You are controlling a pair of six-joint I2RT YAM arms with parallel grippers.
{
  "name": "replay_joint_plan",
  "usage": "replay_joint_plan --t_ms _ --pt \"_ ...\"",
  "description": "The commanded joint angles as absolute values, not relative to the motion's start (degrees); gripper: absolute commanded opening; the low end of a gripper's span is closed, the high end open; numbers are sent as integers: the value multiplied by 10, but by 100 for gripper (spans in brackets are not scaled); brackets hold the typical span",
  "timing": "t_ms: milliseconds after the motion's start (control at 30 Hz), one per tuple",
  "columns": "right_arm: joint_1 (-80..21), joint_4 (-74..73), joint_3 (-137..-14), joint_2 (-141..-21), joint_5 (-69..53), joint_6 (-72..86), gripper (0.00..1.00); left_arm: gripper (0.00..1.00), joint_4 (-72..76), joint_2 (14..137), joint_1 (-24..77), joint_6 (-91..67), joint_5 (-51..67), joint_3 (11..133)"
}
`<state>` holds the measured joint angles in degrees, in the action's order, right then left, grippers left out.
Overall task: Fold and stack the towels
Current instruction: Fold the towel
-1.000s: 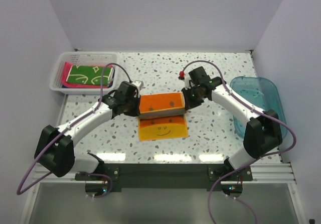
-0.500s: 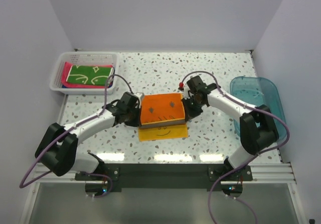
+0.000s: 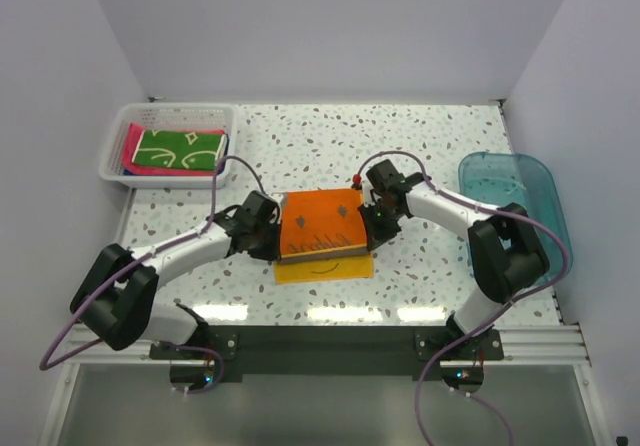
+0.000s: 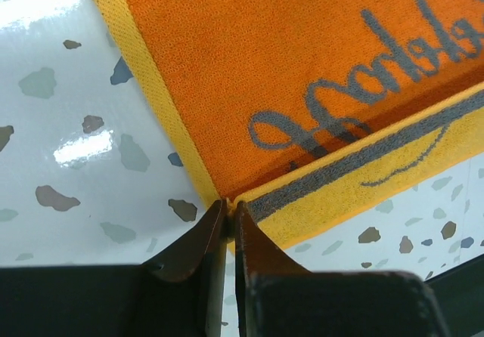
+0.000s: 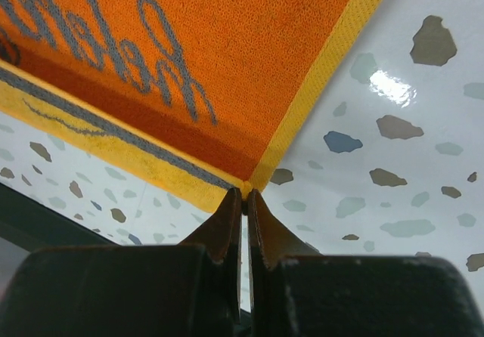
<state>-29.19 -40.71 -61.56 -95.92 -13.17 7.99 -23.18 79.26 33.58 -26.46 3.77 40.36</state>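
Observation:
An orange towel (image 3: 321, 225) with grey lettering and a yellow border lies mid-table, its far half folded toward the near edge, which still shows as a yellow strip. My left gripper (image 3: 276, 238) is shut on the towel's left corner (image 4: 224, 205). My right gripper (image 3: 371, 228) is shut on its right corner (image 5: 246, 190). Both hold the upper layer low over the lower one. A green patterned towel (image 3: 180, 149) lies on a pink towel (image 3: 129, 151) in the white basket. A blue towel shows beneath the pink one.
The white slotted basket (image 3: 115, 151) stands at the back left. A clear blue plastic tub (image 3: 512, 201) stands at the right edge. The near table edge and the arm bases lie just below the towel.
Both grippers have carried the towel's far edge toward me and down. The folded orange layer now covers most of the lower half; less of the yellow strip shows.

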Motion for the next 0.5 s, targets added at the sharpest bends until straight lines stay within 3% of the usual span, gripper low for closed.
replay_joint_plan --t_ms 0,67,167,467 --pt "-294 -425 -596 -923 -93 81 3 13 -284 745 337 -269 -3 389" --pt "-295 -422 -587 -913 -104 83 3 15 -287 722 337 -272 13 384" --pt "-300 -402 -568 -890 -98 92 0 8 -287 702 337 -274 10 381" --pt "-299 -426 -612 -853 -65 94 0 7 -316 689 337 -272 -25 431"
